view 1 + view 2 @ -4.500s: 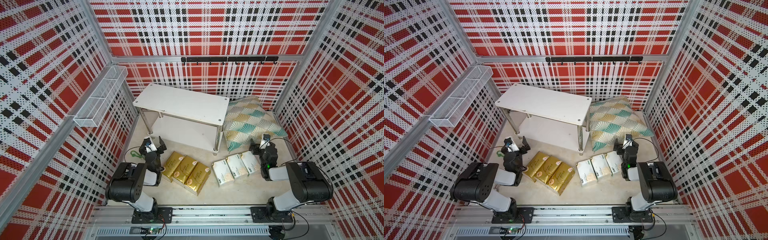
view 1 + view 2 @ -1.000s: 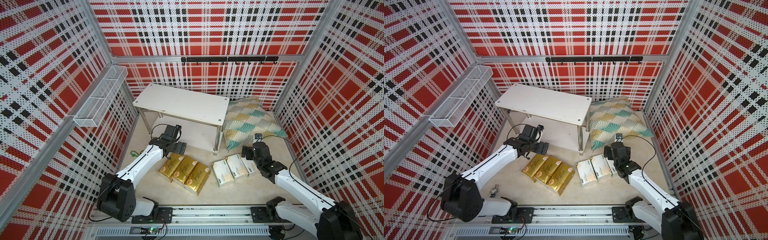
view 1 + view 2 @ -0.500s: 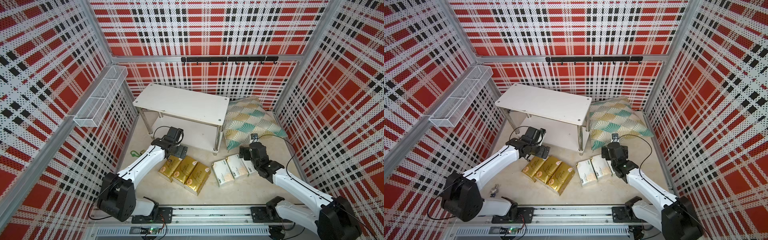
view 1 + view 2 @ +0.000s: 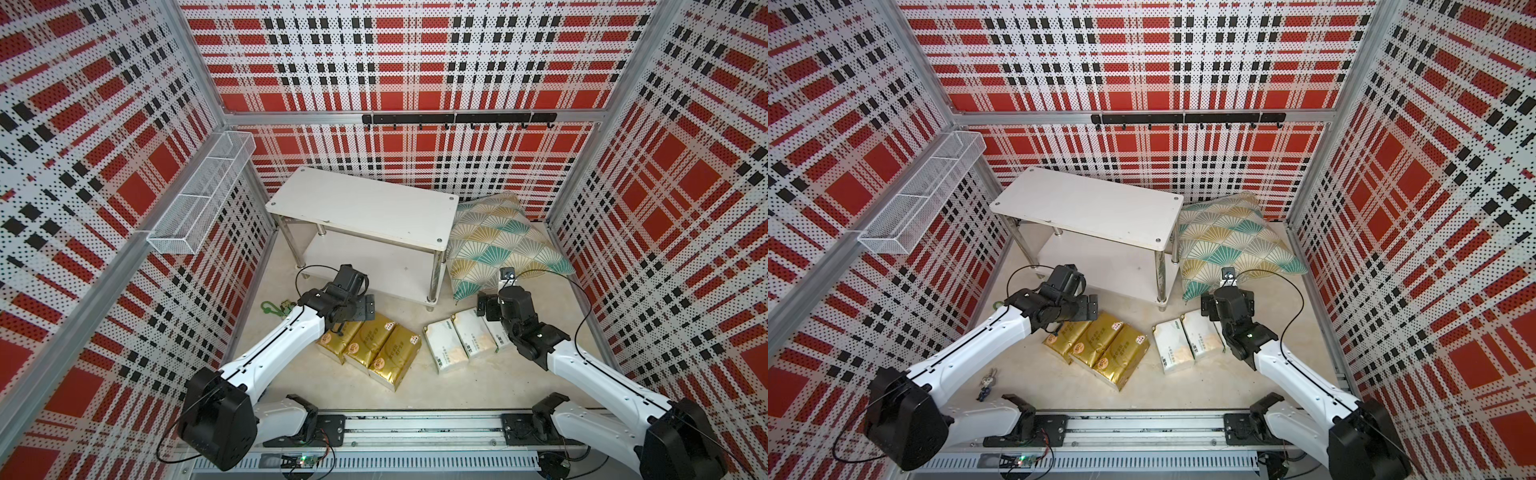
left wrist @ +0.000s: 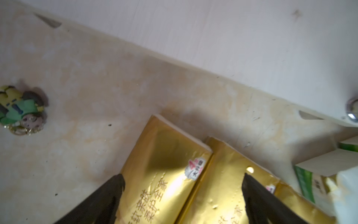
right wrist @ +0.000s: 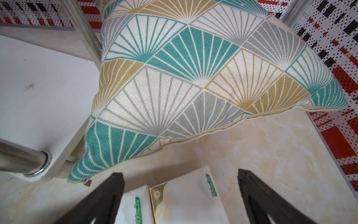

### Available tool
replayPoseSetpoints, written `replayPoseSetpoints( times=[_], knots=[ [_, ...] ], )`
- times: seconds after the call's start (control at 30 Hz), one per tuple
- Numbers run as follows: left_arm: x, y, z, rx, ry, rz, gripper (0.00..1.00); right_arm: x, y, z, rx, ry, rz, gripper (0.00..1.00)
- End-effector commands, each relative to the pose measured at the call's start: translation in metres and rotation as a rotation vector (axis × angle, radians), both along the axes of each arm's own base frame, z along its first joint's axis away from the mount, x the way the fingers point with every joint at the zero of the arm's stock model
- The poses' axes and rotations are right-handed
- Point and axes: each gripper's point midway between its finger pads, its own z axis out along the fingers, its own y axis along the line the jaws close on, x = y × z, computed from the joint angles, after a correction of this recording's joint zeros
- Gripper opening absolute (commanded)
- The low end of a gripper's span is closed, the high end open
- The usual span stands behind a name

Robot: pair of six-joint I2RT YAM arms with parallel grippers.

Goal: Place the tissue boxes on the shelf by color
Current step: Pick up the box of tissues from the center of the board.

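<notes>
Three gold tissue boxes (image 4: 368, 347) lie side by side on the floor in front of the shelf (image 4: 365, 208), whose two white boards are bare. Three white tissue boxes (image 4: 457, 345) lie to their right. My left gripper (image 5: 182, 179) hangs open over the far end of the gold row, one finger at the outer edge of the leftmost gold pack (image 5: 164, 174) and the other over its neighbour. My right gripper (image 6: 180, 174) is open above the rightmost white pack (image 6: 189, 197), which its arm partly hides in both top views.
A teal-and-gold pillow (image 4: 498, 241) leans at the shelf's right end, close behind the right gripper. A small green keychain figure (image 5: 21, 110) lies on the floor left of the gold packs. Another keychain (image 4: 986, 384) lies near the front rail. A wire basket (image 4: 203, 195) hangs on the left wall.
Both arms have come in closer over their rows of packs, the left over the gold ones, the right over the white ones. Both grippers stayed open; no pack has moved.
</notes>
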Motion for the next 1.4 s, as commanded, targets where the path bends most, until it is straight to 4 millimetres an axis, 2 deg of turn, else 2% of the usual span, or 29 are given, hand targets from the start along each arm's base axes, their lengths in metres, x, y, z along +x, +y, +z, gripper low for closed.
replayPoseSetpoints(
  times=[0.0,0.17,0.4,0.87,1.37],
  knots=[
    [-0.014,0.007,0.002,-0.022,0.032,0.045,0.99,-0.001,-0.001,0.004,0.018,-0.036,-0.016,1.0],
    [-0.035,0.03,-0.013,0.088,0.144,0.063,0.99,-0.008,-0.008,-0.005,0.042,-0.05,-0.055,1.0],
    [-0.048,0.031,-0.025,0.099,0.201,0.027,0.99,-0.015,-0.012,-0.015,0.074,-0.044,-0.084,1.0],
    [-0.041,0.022,-0.033,0.125,0.217,-0.033,0.99,-0.013,-0.004,-0.005,0.085,-0.048,-0.078,1.0],
    [-0.031,0.029,-0.044,0.162,0.237,-0.042,0.99,-0.02,-0.003,-0.002,0.084,-0.046,-0.083,1.0]
  ],
)
